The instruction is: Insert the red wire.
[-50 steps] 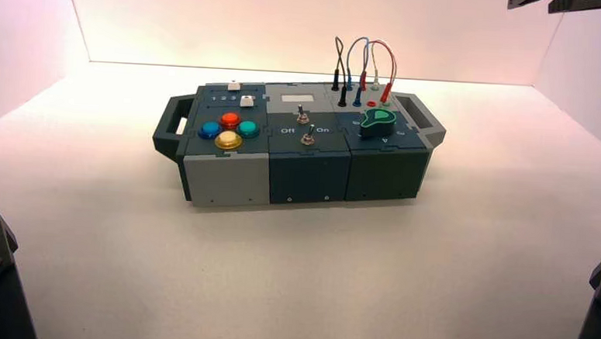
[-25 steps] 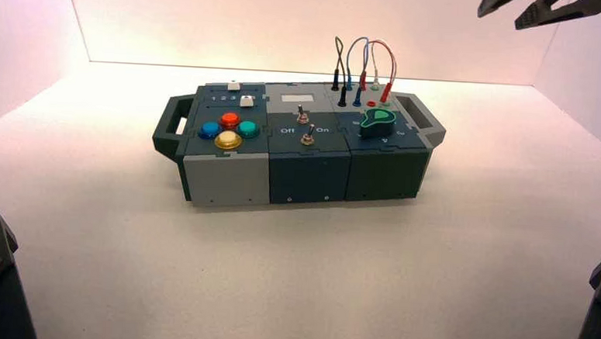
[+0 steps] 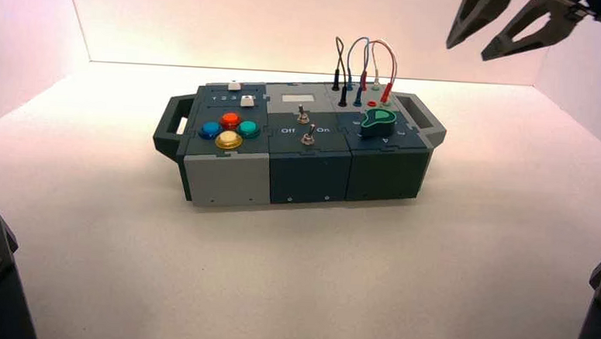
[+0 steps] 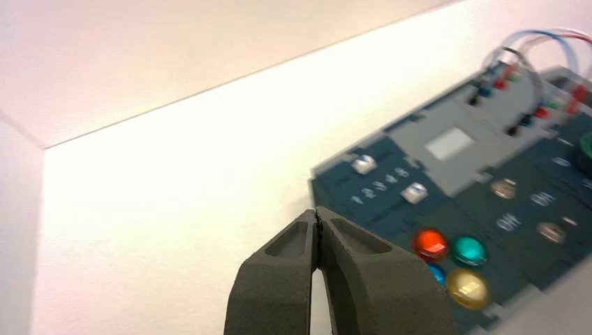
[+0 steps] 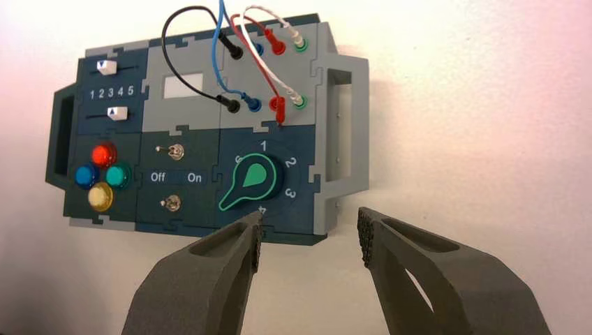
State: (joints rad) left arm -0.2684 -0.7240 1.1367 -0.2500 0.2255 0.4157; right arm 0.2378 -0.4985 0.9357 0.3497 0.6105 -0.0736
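R claw (image 5: 311,237) spread, nothing between tips, above table past box's (image 5: 209,139) R end. Red wire (image 5: 251,50) arches at box's far R: one plug in red socket, other red plug (image 5: 280,110) loose by near red socket (image 5: 274,102). L claw (image 4: 316,218) pressed together, far L, over table (image 3: 292,278).

On box (image 3: 308,178): 4 buttons (image 3: 228,140) left, 2 switches (image 3: 307,139) middle, knob (image 3: 376,126) right.

A lab-style robot test area
Pale walls (image 3: 305,30) surround a bright tabletop (image 3: 292,278) bearing a button-and-wire box (image 3: 306,150).
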